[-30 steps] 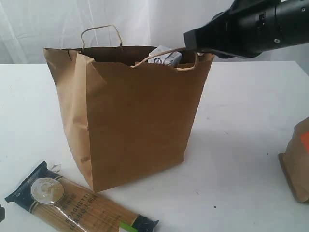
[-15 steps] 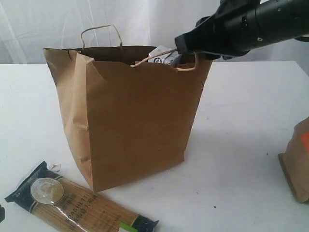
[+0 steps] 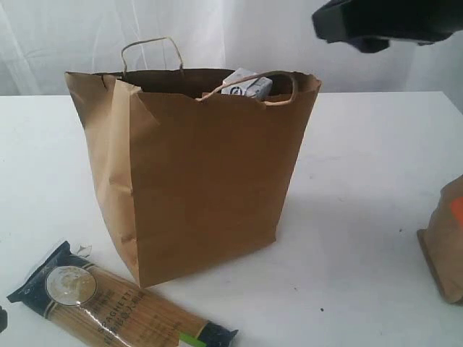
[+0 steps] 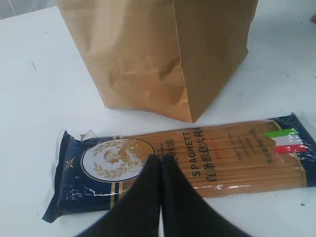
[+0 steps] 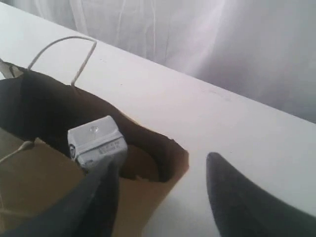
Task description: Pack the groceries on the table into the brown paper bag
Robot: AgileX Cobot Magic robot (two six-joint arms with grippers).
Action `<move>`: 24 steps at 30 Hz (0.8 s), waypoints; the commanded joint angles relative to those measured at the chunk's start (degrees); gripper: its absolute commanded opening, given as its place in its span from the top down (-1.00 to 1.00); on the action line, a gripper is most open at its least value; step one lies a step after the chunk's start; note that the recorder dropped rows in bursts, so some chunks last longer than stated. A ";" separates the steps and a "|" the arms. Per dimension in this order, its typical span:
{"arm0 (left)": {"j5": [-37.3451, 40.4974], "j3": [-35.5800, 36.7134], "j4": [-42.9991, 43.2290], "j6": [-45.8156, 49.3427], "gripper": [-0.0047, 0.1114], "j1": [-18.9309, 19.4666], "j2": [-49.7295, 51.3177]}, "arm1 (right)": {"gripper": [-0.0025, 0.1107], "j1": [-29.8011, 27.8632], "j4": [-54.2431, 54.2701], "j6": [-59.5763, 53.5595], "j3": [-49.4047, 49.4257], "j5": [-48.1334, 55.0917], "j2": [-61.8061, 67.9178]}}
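Observation:
The brown paper bag [image 3: 195, 173] stands upright on the table [image 3: 362, 159]. A small white-blue carton [image 3: 248, 83] pokes out of its mouth near one corner, and it also shows from above as the carton [image 5: 95, 142]. My right gripper [image 5: 162, 160] hovers open above that corner of the bag [image 5: 148, 207], holding nothing. The right arm [image 3: 383, 22] is high at the upper right. The spaghetti pack [image 3: 123, 303] lies flat in front of the bag. My left gripper [image 4: 160, 158] is shut and empty just over the spaghetti pack [image 4: 207, 158]. A brown pouch [image 3: 447, 246] stands at the right edge.
White curtain hangs behind the table. The bag's two cord handles [image 3: 150, 45] stick up at its rim. Bare tabletop lies between the bag and the pouch.
My right gripper has opened and risen up and to the right, away from the bag's mouth. The carton stays in the bag. The left gripper has not moved.

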 commanded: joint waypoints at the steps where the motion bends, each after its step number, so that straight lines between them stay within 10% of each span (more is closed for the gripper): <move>1: -0.02 0.22 -0.32 -0.28 0.92 -0.17 -0.47 | 0.05 -1.99 -7.83 6.58 -0.21 6.49 -5.07; 12: -0.02 0.22 -0.32 -0.28 0.92 -0.17 -0.47 | 0.05 -10.14 -26.36 16.48 0.49 27.29 -9.63; 24: -0.02 0.22 -0.32 -0.28 0.92 -0.17 -0.47 | -0.30 -18.88 -20.82 19.49 19.03 18.13 -7.57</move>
